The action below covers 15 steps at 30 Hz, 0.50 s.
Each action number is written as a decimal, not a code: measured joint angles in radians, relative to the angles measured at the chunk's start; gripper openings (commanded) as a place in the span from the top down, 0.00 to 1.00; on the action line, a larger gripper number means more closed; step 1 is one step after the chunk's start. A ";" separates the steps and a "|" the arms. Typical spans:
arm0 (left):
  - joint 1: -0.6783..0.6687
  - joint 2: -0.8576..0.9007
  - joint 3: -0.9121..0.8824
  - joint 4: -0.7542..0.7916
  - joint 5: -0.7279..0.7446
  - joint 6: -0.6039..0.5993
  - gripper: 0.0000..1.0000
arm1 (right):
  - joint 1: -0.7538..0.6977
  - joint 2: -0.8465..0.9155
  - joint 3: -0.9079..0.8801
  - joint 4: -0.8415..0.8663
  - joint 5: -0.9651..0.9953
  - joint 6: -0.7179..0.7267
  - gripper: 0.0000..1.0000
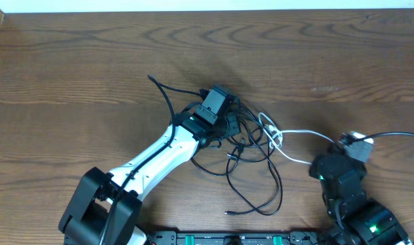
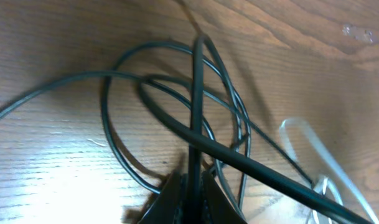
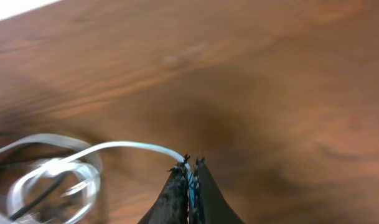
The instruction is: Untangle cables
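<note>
Thin black cords (image 2: pixel 196 81) loop beside curled white cord (image 3: pixel 127 145)

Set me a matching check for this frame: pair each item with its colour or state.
Column one:
1. left gripper
2. right gripper
3. black cables
4. table

Column two:
A. shut on the white cable
B. brown wood grain
C. shut on one of the black cables
D. lying in loose, crossing loops

Pairs: 1-C, 2-A, 3-D, 4-B
</note>
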 measured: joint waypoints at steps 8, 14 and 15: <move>0.124 0.000 0.000 -0.097 -0.016 0.000 0.92 | -0.118 0.000 0.000 -0.115 0.048 0.155 0.99; 0.272 0.000 0.000 -0.197 0.011 0.003 0.92 | -0.166 0.000 0.000 -0.103 -0.034 0.182 0.99; 0.285 0.000 0.000 -0.200 0.021 0.008 0.92 | -0.167 0.000 0.000 -0.100 -0.047 0.183 0.99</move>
